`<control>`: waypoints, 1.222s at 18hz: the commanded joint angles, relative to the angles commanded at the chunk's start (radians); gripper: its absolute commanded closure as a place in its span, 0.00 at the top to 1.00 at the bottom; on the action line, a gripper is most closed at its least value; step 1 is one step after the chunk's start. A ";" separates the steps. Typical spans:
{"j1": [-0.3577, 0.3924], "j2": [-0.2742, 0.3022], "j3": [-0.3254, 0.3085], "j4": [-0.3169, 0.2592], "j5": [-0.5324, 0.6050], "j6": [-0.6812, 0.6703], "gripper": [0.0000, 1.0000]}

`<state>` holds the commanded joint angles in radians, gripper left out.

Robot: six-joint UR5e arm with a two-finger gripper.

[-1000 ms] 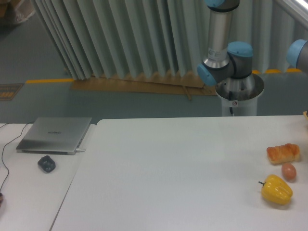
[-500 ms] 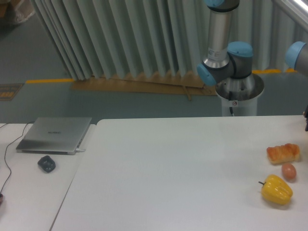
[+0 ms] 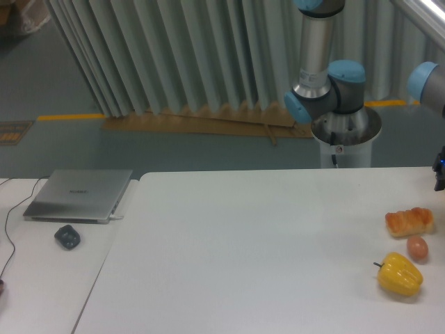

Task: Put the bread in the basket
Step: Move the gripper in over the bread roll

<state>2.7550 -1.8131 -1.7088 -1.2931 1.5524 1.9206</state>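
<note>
At the right edge of the frame a dark part of the gripper (image 3: pixel 440 172) is now pushing further into view than half a second ago, and the blue arm joint (image 3: pixel 425 85) above it is sitting a little further left, while everything on the table is lying where it was. Only a sliver of the gripper is showing, so whether its fingers are spread or closed cannot be told; it is holding nothing that can be seen. The bread (image 3: pixel 409 221) is lying at the right side of the white table (image 3: pixel 250 243), below the gripper and apart from it. It is showing as a small elongated roll with a glossy golden-orange crust crossed by ridges. Its long axis is running nearly left to right across the frame, the right end tipping slightly toward the top. Just below it a small brownish egg (image 3: pixel 417 247) is resting, and below that a yellow pepper (image 3: pixel 400 274), stem pointing left. At the left a closed laptop (image 3: pixel 78 195) and a dark mouse (image 3: pixel 67 237) are lying. The basket is not showing in this frame.
</note>
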 joint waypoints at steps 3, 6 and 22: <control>-0.015 -0.017 -0.018 0.005 -0.002 -0.035 1.00; -0.037 -0.023 -0.023 0.014 -0.003 -0.090 1.00; -0.040 -0.020 -0.029 0.057 0.029 -0.075 1.00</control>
<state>2.7152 -1.8331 -1.7380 -1.2364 1.5813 1.8454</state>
